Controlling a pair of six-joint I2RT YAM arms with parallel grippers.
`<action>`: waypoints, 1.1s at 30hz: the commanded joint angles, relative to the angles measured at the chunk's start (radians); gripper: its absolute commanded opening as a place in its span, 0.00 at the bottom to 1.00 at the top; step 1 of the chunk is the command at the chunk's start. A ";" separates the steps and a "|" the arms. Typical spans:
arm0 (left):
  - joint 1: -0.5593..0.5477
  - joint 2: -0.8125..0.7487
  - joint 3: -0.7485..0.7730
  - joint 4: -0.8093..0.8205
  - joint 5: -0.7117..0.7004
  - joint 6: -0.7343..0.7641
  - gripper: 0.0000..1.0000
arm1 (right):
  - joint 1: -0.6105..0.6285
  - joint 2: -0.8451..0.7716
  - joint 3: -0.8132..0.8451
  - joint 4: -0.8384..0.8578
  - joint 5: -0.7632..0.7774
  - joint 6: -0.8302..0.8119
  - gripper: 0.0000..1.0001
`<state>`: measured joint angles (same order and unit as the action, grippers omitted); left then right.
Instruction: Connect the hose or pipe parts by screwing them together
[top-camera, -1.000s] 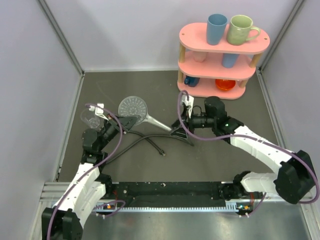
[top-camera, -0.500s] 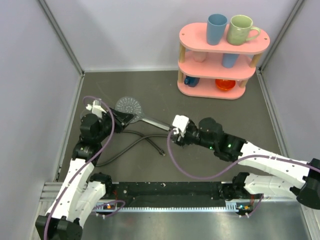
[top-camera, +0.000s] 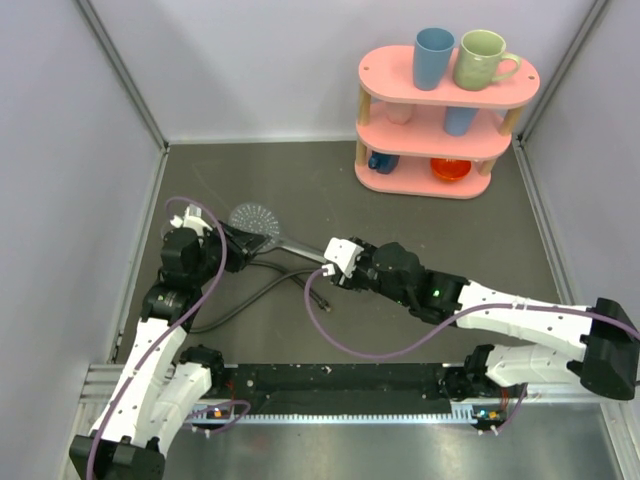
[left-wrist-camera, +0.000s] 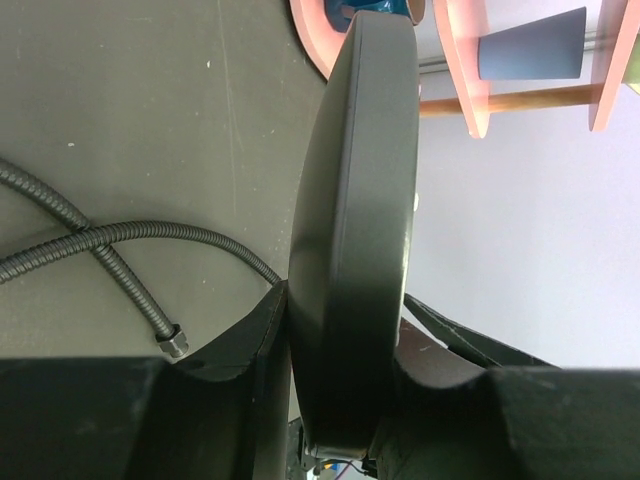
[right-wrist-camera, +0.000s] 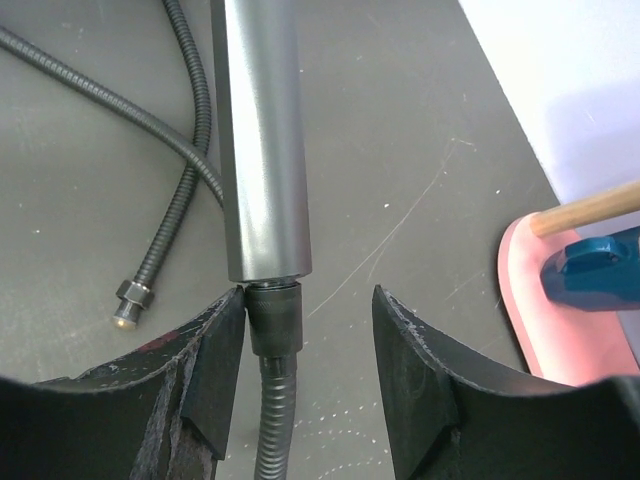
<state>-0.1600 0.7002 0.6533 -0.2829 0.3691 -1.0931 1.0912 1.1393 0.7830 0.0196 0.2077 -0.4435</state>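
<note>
Shower head is being clamped in left gripper; hose fitting, lower centre, is being straddled by parted right gripper, centring advised before twisting.

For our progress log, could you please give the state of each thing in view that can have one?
shower head: clamped at its rim by the left claw.
left claw: shut on the shower head.
right claw: open, either side of the hose fitting.
hose: one fitting at the handle end, tightness unclear; other end free on the table.
blue cup: upright on the pink shelf.
green mug: upright beside it.
</note>
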 joint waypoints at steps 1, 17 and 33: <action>-0.004 -0.021 0.057 0.068 0.010 0.010 0.00 | 0.006 0.028 0.061 -0.018 0.015 0.009 0.53; -0.006 -0.005 0.032 0.116 0.093 -0.005 0.00 | -0.010 0.085 0.094 -0.027 -0.056 0.031 0.00; -0.004 0.140 -0.287 0.880 0.192 0.104 0.00 | -0.344 -0.027 0.094 -0.112 -0.648 0.310 0.19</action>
<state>-0.1711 0.7521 0.3622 0.4019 0.5385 -1.0515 0.7708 1.1538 0.7879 -0.0956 -0.4057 -0.1810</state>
